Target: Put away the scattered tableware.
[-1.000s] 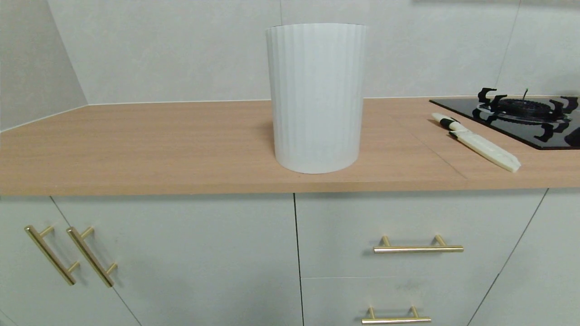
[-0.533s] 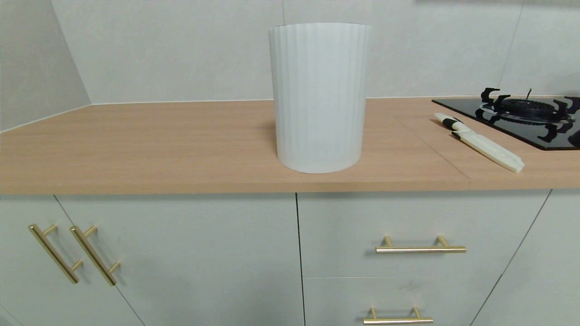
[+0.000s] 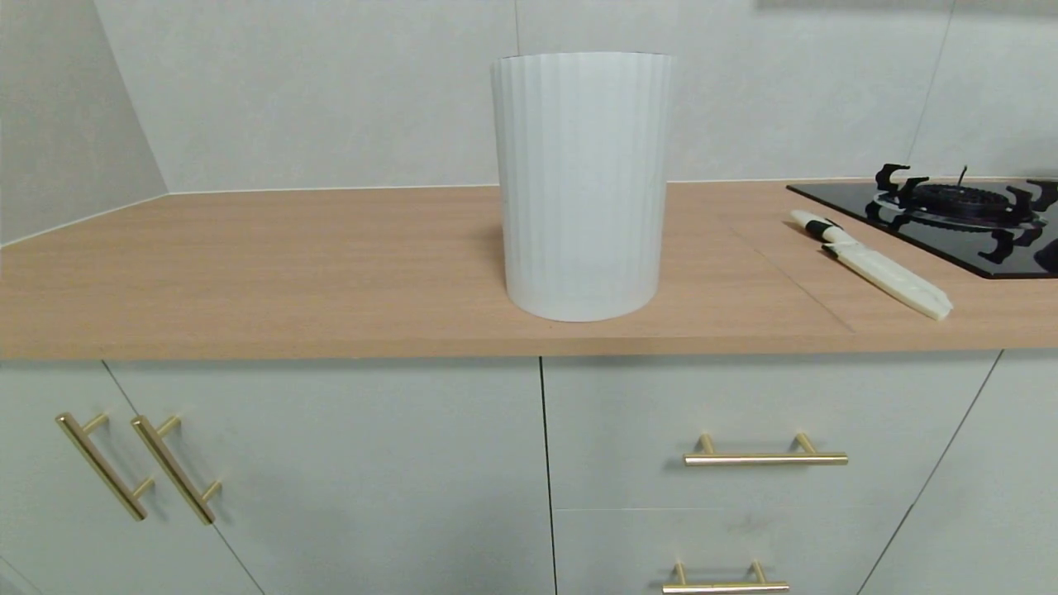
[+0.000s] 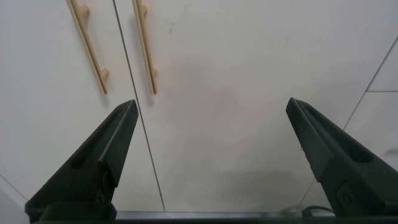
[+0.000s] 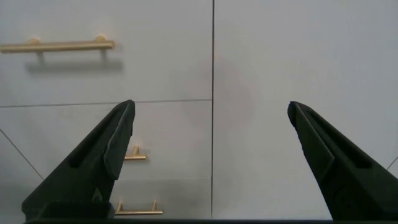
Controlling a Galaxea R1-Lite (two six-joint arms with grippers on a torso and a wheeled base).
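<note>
One piece of tableware lies loose on the countertop: a pale knife, lying diagonally to the right of the tall white ribbed container and well apart from it, just beside the near-left corner of the black hob. Its black-banded handle points to the far left and its blade to the near right. Both arms hang low in front of the cabinets. The left gripper faces the two door handles with its jaws wide apart and nothing between them, and the right gripper faces the drawer fronts and a brass drawer handle, equally spread and holding nothing. The step in hand looks like getting into position for the pick. The right arm is probably the better choice, since the knife sits on that side. It would do well to rise clear of the counter's front edge first, then come down over the handle end across its width rather than the blade, keeping off the hob's pan supports. The container is tall, so the knife will likely need a high lift over the rim and a tip-down entry. No brand, label or writing can be made out on the container, the knife or the cabinet fronts.
</note>
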